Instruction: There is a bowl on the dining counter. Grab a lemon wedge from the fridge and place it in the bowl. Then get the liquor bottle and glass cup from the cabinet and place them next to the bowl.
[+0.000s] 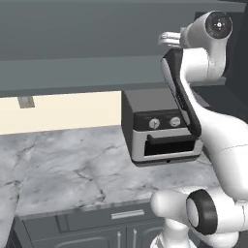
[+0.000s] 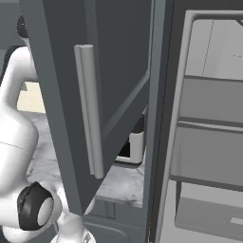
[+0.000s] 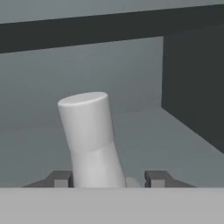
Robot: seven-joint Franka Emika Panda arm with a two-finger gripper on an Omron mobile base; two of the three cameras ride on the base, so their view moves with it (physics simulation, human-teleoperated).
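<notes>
One liquor bottle stands between the fingers; cabinet door open beside it

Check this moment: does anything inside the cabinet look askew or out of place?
No: the liquor bottle stands between the gripper fingertips, upright on the cabinet shelf.

pale grey liquor bottle, blue-grey cabinet, veined marble worktop
</notes>
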